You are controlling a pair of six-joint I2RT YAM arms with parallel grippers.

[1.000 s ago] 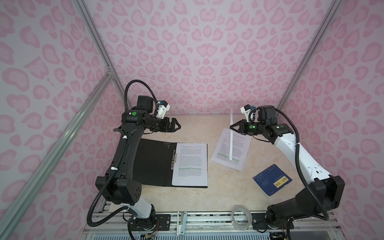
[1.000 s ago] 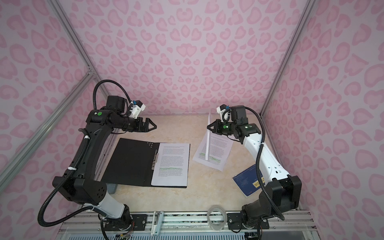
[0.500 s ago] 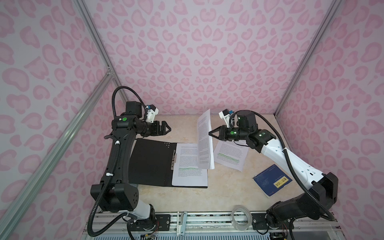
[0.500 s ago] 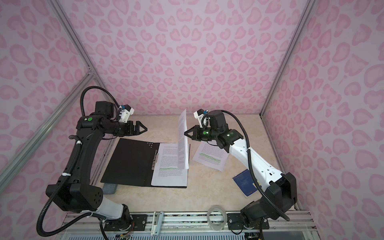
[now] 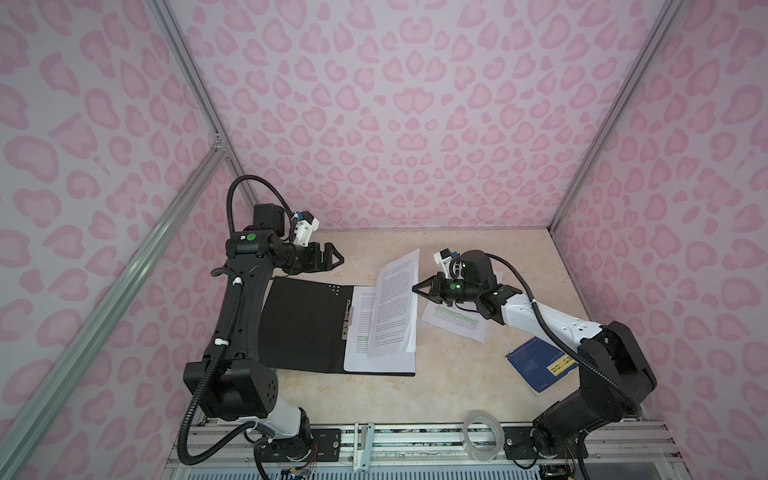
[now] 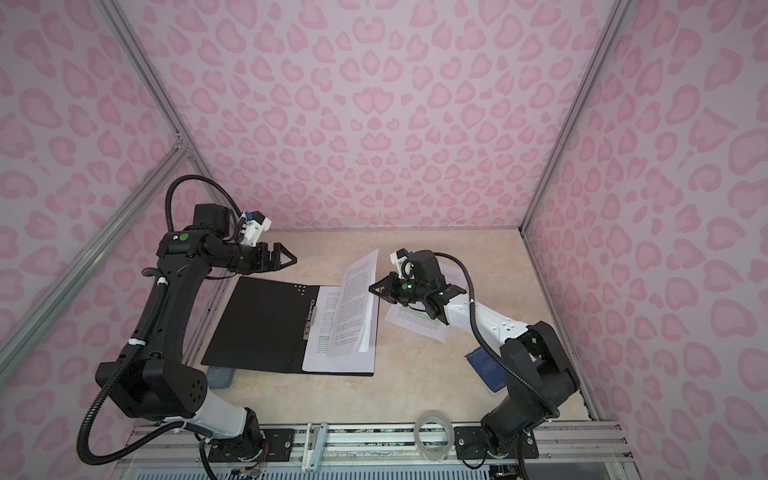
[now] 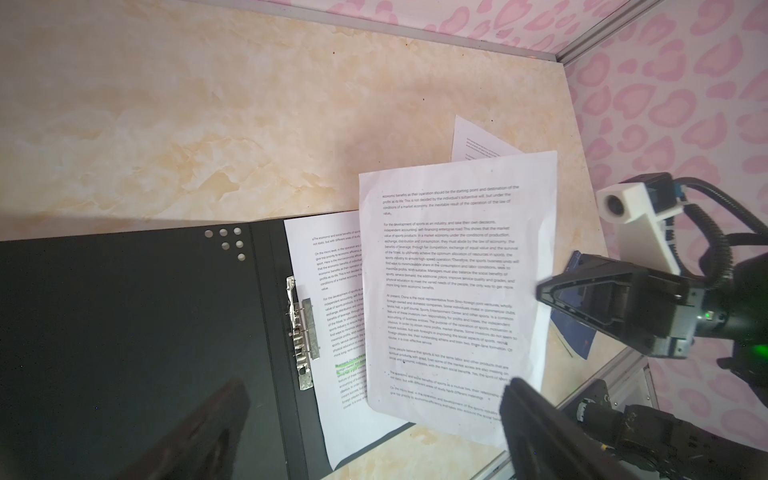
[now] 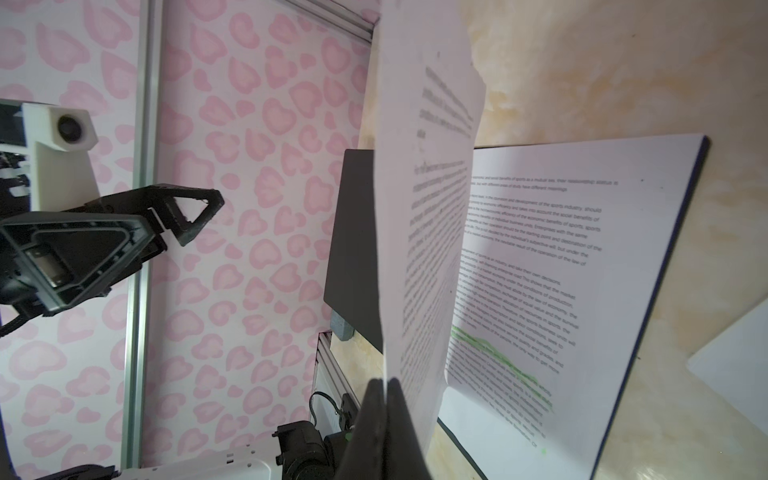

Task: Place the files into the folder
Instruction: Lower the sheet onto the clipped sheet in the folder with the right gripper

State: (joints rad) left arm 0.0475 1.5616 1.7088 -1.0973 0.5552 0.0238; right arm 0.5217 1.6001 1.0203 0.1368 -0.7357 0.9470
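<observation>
Hovering near the far edge of the open folder, on the left half of the counter, the left jaws gape wide, holding nothing. One sheet lies on the folder's right half. The right jaws pinch a second sheet tilted above it; a third sheet lies just right of the folder.

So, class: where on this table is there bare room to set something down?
Bare: the back strip of table between wall and folder; the front patch between folder, booklet and tape roll. Crowded: the folder's right edge, where the held sheet, the right arm and a loose sheet meet.
</observation>
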